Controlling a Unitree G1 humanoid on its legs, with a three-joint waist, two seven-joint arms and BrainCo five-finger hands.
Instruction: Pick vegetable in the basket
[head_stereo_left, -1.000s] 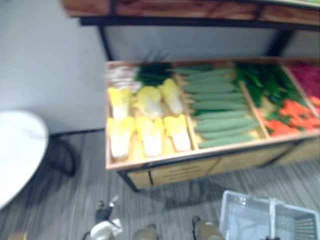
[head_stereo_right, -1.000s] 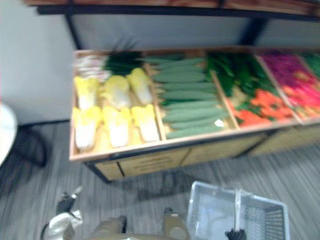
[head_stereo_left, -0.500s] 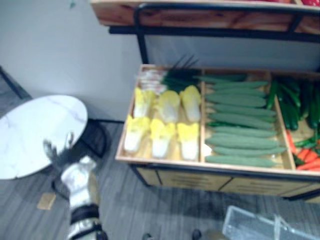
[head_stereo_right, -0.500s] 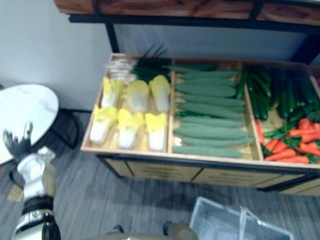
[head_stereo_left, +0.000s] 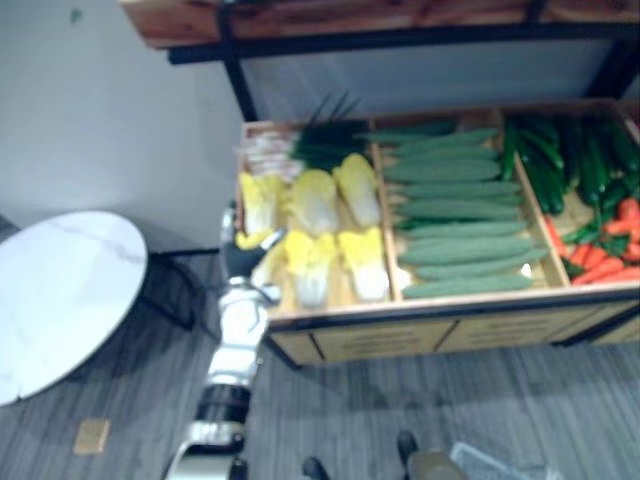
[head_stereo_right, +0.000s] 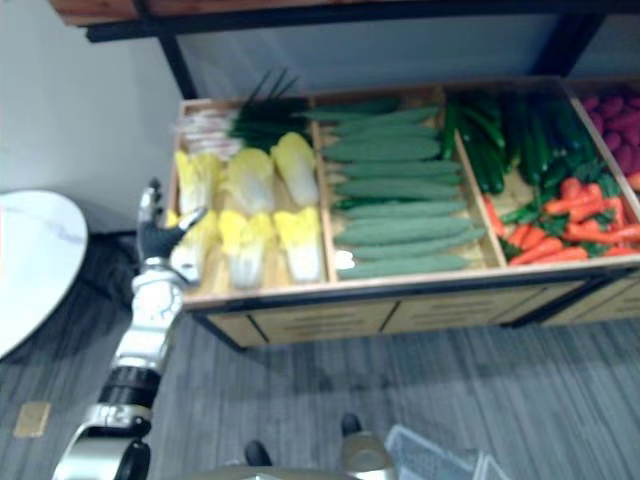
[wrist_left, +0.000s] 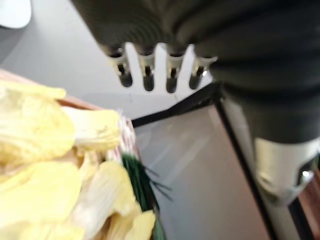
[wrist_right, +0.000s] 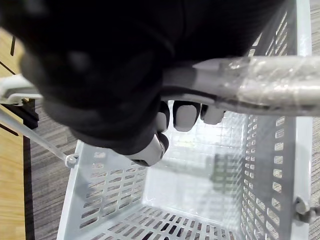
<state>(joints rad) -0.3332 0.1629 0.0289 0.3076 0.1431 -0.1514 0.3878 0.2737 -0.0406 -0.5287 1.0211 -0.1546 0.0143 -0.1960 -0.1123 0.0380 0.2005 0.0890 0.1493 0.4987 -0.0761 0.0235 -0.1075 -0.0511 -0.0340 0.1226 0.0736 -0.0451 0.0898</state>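
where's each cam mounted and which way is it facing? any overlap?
Left eye view: on the head, looking down at the vegetable stand; left arm rises from lower left, left hand open beside the cabbages.
Right eye view: beside it, same scene; basket corner at the bottom edge.
Left wrist view: along straight fingers toward the cabbages and the stand's back.
Right wrist view: down into the basket, right hand curled round its handle.
Shared: cabbages in both eyes and left wrist; basket in right eye and right wrist.

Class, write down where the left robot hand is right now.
In the eye views the left robot hand is at the wooden stand's left end, open, beside the front-left yellow cabbage.
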